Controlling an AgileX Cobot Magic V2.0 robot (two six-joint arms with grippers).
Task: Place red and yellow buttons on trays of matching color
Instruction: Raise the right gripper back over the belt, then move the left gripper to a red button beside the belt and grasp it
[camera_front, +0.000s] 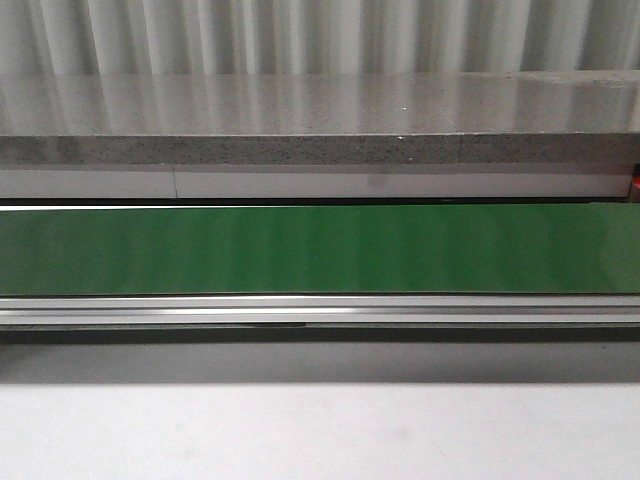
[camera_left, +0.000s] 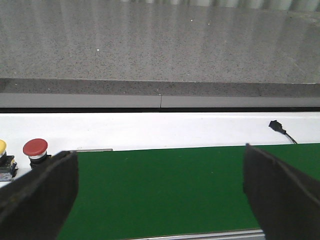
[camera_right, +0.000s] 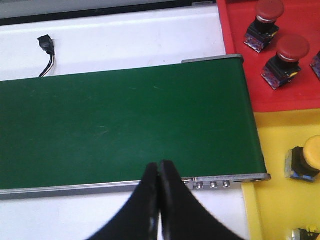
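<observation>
Fingers of the left tool (camera_left: 160, 200) spread wide, empty, over the green belt (camera_left: 160, 190); right tool (camera_right: 160, 172) pinched together, empty.

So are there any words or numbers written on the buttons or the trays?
None can be read. The red buttons on the red tray, the yellow button on the yellow tray and the green belt show no writing. The button bases have small colored marks, too blurred to tell.
</observation>
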